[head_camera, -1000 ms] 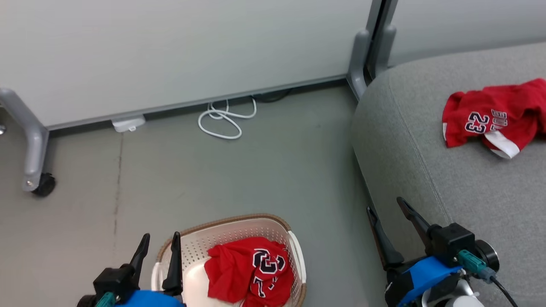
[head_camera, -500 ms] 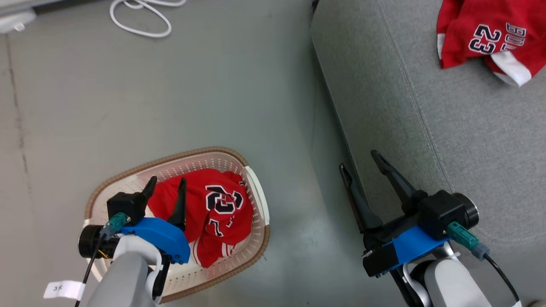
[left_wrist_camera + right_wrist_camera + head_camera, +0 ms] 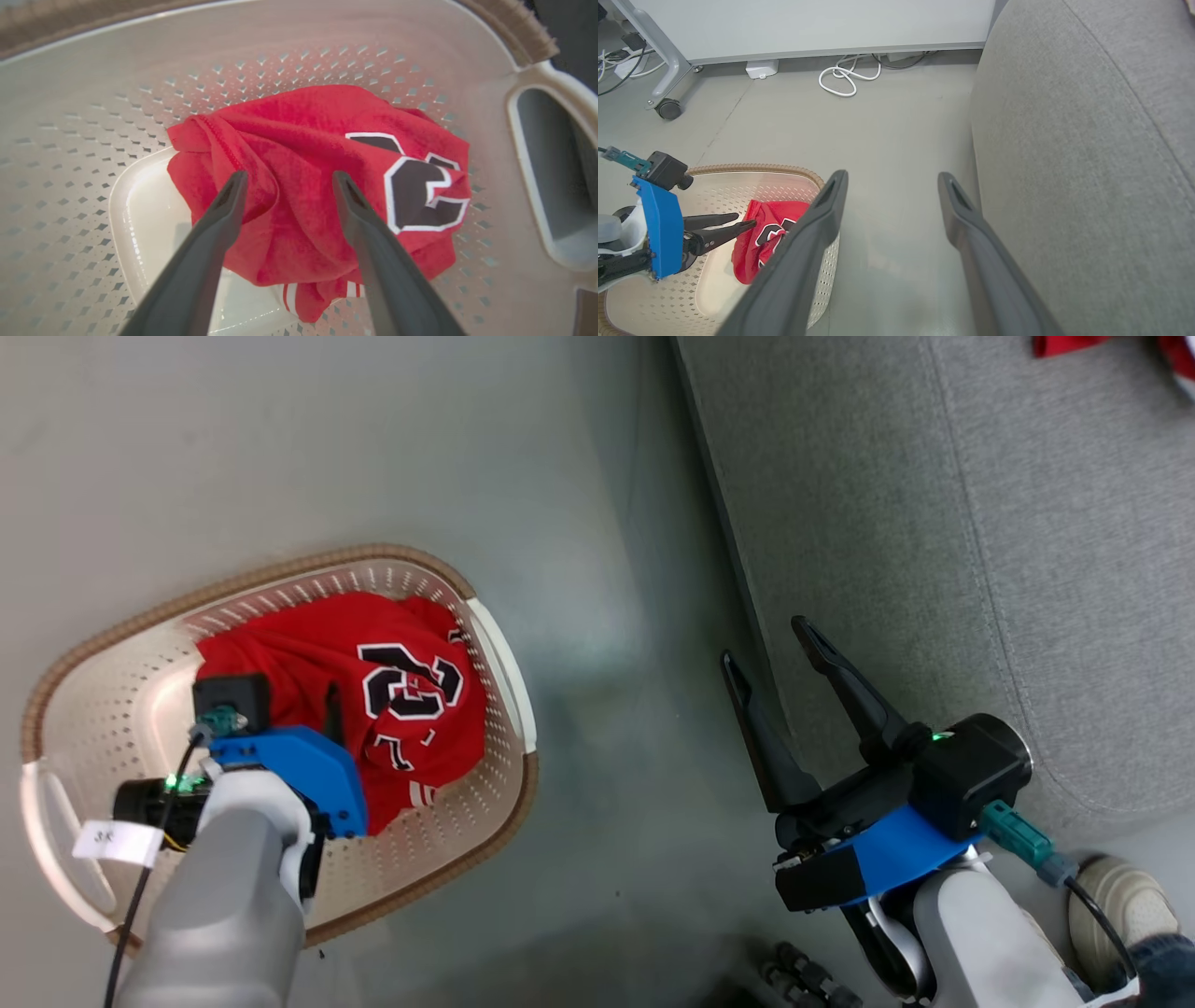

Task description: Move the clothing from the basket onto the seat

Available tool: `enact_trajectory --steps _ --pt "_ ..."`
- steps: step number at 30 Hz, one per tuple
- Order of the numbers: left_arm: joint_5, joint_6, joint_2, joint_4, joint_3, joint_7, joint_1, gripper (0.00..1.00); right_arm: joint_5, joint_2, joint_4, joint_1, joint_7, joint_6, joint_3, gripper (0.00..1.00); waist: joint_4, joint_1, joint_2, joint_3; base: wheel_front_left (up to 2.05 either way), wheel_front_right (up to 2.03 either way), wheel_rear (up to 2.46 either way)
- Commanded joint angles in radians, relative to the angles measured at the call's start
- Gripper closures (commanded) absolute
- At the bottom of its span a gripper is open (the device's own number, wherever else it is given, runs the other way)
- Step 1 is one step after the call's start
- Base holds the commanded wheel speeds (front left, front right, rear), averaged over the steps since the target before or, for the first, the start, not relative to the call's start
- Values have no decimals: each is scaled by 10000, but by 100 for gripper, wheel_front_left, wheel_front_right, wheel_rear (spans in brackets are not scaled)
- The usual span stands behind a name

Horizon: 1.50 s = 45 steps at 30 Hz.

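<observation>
One red garment with a black-and-white number lies crumpled in the cream basket on the floor. My left gripper is down inside the basket, open, its two fingers straddling a fold of the red garment. The right wrist view shows that gripper pointing at the cloth. My right gripper is open and holds nothing, hovering beside the edge of the grey seat. A sliver of the second red garment lies on the seat at the top right.
A person's shoe stands on the floor at the lower right, next to my right arm. In the right wrist view a white cable and a caster leg lie by the far wall panel. Bare grey floor separates basket and seat.
The head camera has tilted down, shifting the whole picture. My left gripper has gone from above the basket's rim down into it, over the red garment. My right gripper has stayed open beside the seat.
</observation>
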Motion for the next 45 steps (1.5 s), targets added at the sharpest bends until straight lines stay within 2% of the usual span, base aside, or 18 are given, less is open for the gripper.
enact_trajectory --steps 1,7,12,14,15,16,20,33,38,45 --pt "45 276 167 231 44 87 -396 0 76 14 -90 -208 -82 5 55 0 -137 -3 0 481 0 0 0" --pt "143 1045 282 875 -2 433 -1140 0 148 12 -272 -311 -170 5 74 0 -124 -3 0 1065 0 0 0" --pt "-99 1225 163 1365 129 837 -1472 0 201 11 -277 -171 -184 5 141 0 -83 -3 0 1237 0 0 0" --pt "-188 1097 82 1512 116 1069 -1513 0 217 11 -296 -86 -175 5 147 0 -86 -3 0 1251 0 0 0" --pt "-185 1004 84 1558 88 1118 -1541 11 225 11 -306 -58 -167 5 151 0 -92 -3 0 1258 0 0 0" --pt "-168 923 100 1581 41 1118 -1567 100 229 11 -313 -38 -163 5 136 0 -98 -3 0 1266 0 0 0" --pt "-246 707 127 1693 -25 1111 -1581 100 249 11 -332 36 -139 5 105 0 -120 -3 0 1250 0 0 0" --pt "-431 552 17 1831 -113 668 -1649 100 313 11 -180 -291 -174 3 296 0 -43 -3 0 1032 0 0 0" --pt "-531 323 -217 1865 -182 388 -1392 100 293 9 158 -535 -216 5 443 0 306 -3 0 315 0 0 0" --pt "-695 -65 -603 1905 -321 -43 -797 100 180 3 674 -622 -106 5 641 0 1016 -3 0 -1284 0 0 0"
